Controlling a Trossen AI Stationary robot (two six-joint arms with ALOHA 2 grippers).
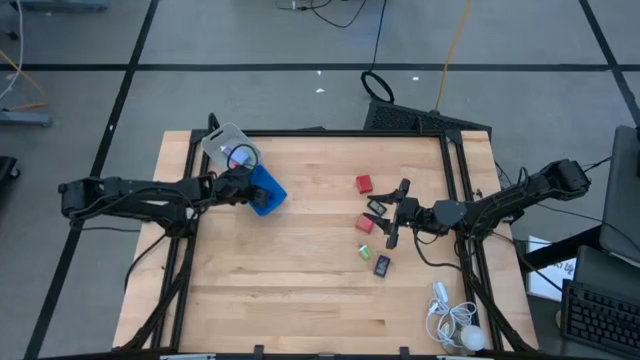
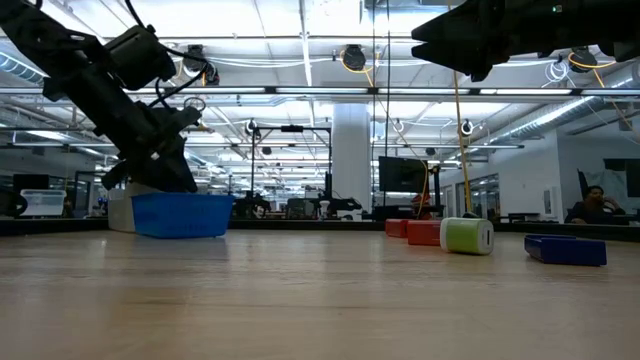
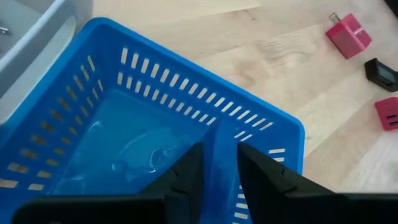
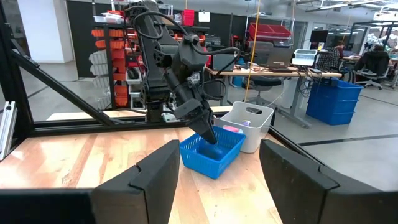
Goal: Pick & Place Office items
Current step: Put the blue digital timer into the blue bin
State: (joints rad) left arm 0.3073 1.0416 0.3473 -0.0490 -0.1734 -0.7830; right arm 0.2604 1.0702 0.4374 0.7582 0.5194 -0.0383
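Observation:
A blue slotted tray (image 1: 268,192) stands on the table at the far left, against a clear plastic box (image 1: 228,150). My left gripper (image 3: 221,177) hangs over the tray's inside, part open around the tray's blue divider (image 3: 220,155). More office items lie right of the middle: two red blocks (image 1: 364,183) (image 1: 366,224), a dark piece (image 1: 377,207), a green one (image 1: 365,250) and a dark blue one (image 1: 382,265). My right gripper (image 1: 393,215) hovers above them, open, with nothing between its fingers (image 4: 155,180). My left gripper has nothing held between its two fingers, and the tray's thin divider shows in the gap from one finger to the other. The fingers slant down from the table's left side. The divider rises from the tray's floor (image 3: 124,143).
A white corded gadget (image 1: 455,325) lies at the near right corner. Dark frame rails (image 1: 455,180) run along the table's edges. Bare wood lies across the middle and near left (image 1: 270,290).

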